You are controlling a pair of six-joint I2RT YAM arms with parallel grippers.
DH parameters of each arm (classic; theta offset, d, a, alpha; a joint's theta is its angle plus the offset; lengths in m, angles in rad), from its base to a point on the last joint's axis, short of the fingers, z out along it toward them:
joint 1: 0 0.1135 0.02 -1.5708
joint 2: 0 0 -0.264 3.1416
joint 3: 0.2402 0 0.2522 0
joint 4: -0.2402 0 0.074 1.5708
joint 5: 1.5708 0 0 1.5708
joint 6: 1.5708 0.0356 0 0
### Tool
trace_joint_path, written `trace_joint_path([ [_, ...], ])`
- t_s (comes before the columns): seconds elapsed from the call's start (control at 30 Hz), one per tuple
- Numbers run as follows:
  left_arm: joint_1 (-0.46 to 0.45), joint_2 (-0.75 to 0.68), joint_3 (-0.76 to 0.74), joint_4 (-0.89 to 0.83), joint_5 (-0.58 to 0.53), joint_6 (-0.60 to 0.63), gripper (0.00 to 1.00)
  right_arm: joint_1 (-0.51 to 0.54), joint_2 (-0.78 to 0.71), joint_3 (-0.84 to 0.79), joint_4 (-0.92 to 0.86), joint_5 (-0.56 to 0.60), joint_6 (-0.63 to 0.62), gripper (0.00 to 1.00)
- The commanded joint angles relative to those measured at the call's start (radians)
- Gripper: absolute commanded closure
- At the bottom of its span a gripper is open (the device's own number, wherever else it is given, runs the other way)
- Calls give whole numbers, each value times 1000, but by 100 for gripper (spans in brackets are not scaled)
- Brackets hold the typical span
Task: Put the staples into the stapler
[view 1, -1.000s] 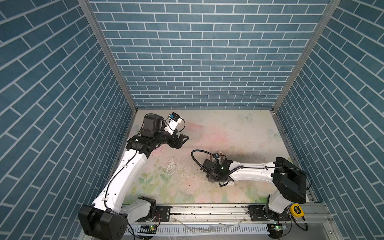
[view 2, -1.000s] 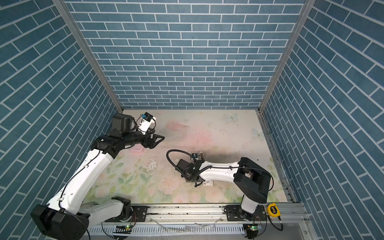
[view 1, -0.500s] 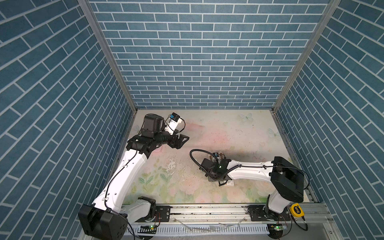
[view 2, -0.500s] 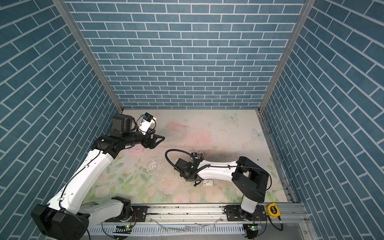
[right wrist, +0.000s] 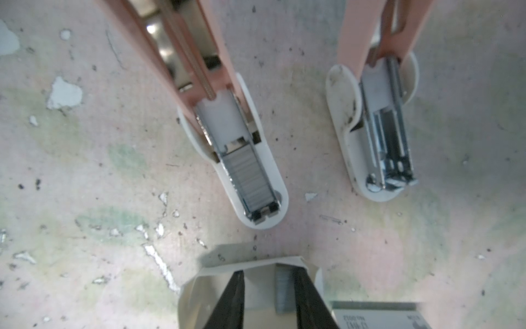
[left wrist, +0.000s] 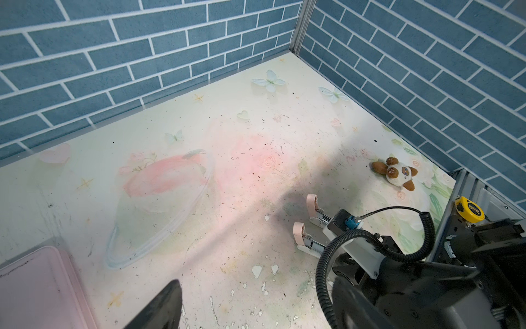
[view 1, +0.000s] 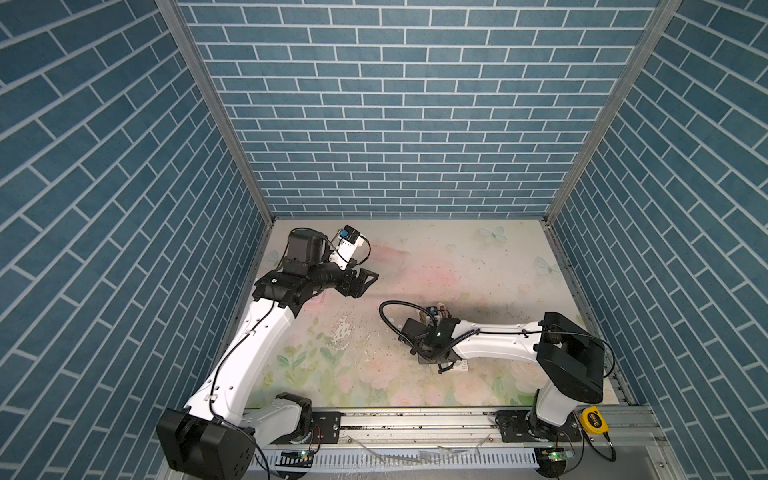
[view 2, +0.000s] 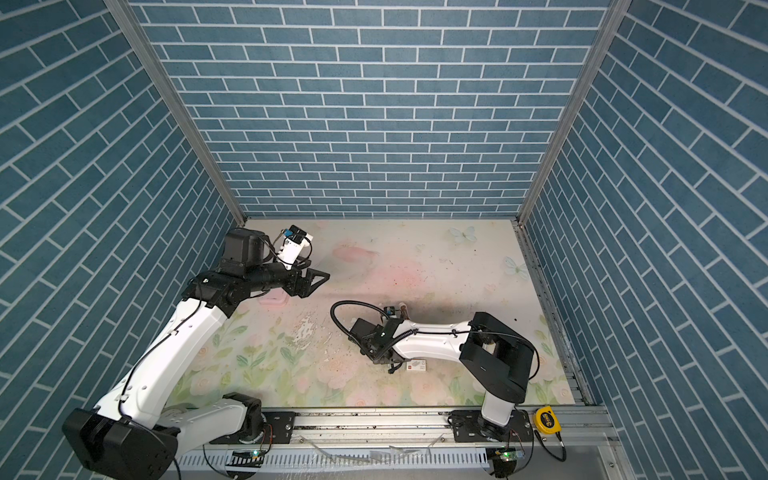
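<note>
Right gripper [right wrist: 269, 273], jaws apart, straddles the staples [right wrist: 283, 290]: a light, brittle strip, so I pinch its long sides gently. Left gripper [view 1: 372, 275] gapes, empty.

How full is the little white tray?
Nearly empty, as far as shown: one short grey staple strip lies in the tray.
</note>
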Motion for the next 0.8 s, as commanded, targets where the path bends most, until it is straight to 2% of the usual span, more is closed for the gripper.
trace_joint_path([
  [0.0,7,-9,-18,6,7,-7,16,5,15,5,-38,30,25,68],
  [0.77,7,-17,-35,17,9,-10,16,5,43,15,-57,31,46,67],
])
